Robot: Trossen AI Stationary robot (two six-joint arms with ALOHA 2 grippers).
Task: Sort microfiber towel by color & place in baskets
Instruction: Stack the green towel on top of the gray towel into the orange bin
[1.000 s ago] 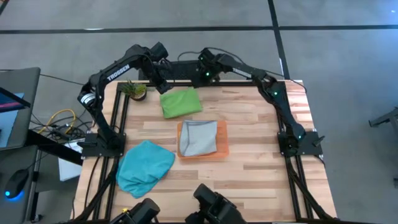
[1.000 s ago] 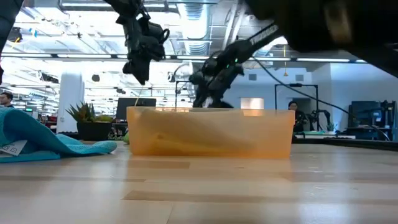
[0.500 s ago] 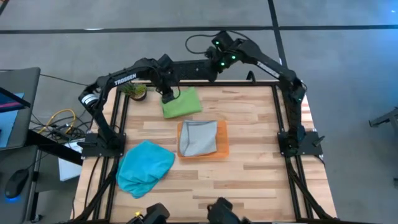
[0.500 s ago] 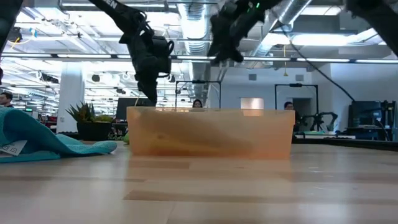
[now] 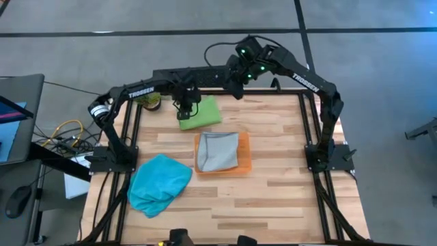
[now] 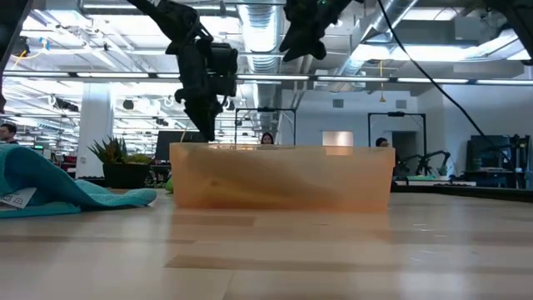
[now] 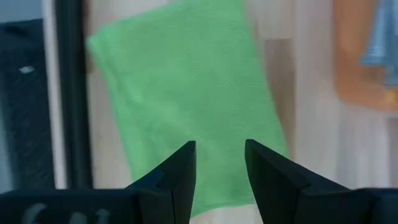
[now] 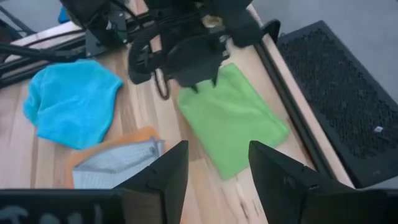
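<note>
The left gripper (image 5: 186, 111) hangs with fingers apart over the green microfiber towel (image 5: 200, 113) near the bench's (image 5: 273, 178) far edge; whether it touches the cloth cannot be made out. The right gripper (image 5: 237, 87), fingers spread and empty, is raised over the far edge. The orange tray (image 5: 244, 161) sits mid-bench, holding a grey towel (image 5: 218, 150) that its wall hides in the low view. A crumpled teal towel (image 5: 158, 183) lies toward the near left corner.

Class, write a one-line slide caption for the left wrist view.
Open left pincer poised over the green towel on the wooden table.
</note>
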